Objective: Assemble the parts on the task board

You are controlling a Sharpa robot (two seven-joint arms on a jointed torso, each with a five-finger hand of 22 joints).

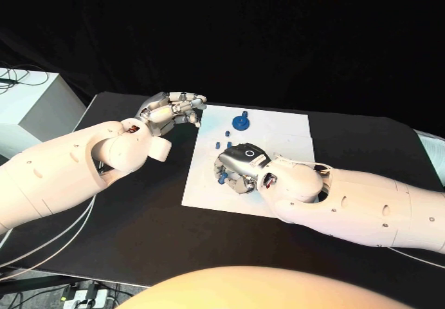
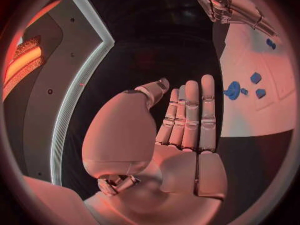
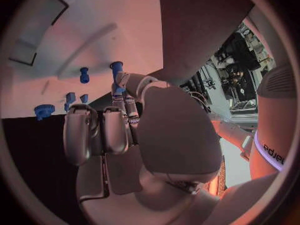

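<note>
The right hand hovers low over the near half of the task board, fingers curled downward; in the right wrist view its fingertips pinch a blue peg by the shaft. The part looks light, stiff and smooth plastic, likely to slip or twist, so a grip low on the shaft seems best. Farther along the board lie small blue pieces and a blue gear. Beyond the board's left far corner, the left hand hangs empty, fingers partly curled.
</note>
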